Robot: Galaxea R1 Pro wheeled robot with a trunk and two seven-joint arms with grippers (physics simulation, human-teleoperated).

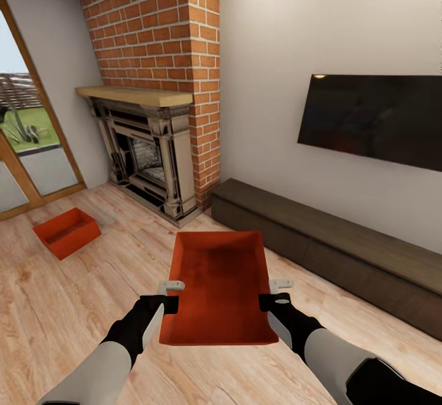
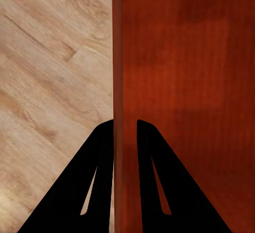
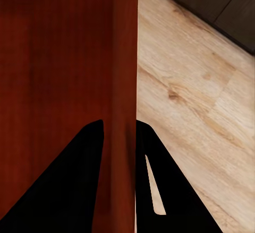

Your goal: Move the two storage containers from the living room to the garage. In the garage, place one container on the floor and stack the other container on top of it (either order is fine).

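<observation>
Held item, nearest the head camera: one storage container (image 1: 218, 288), orange-red, open-topped, carried level in front of the trunk above the wood plank floor (image 1: 73, 306). Left gripper (image 1: 167, 297) is clamped on its left long wall; in the left wrist view one finger (image 2: 87, 185) sits outside the wall (image 2: 118, 84) and the other inside, pinching the rim between them. Right gripper (image 1: 275, 297) grips the opposite long wall the same way, fingers (image 3: 79, 185) astride the wall (image 3: 125, 74).

Room contents, left to right:
- Glazed door with wooden frame (image 1: 27, 141), garden beyond.
- Second storage container (image 1: 66, 231), resting on the planks near that door, well apart from the held one.
- Brick fireplace (image 1: 153, 147) with pale mantel.
- Long dark low cabinet (image 1: 331, 245) along the wall.
- Wall-mounted dark screen (image 1: 374, 119).

Handling, by judgement: the bin looks rigid and light, thin-walled, smooth-sided, and likely to slip if the pinch loosens. Mid-length holds on both long walls appear balanced, as the tray hangs level. The low flared walls should let one bin nest in the other.

View differences: the head camera gives the room, the second bin and both arms. The wrist cameras give the close proof of contact at each rim, plus the bin's inner face and the planks below.

Location: both bins are in the living room, not the garage.
</observation>
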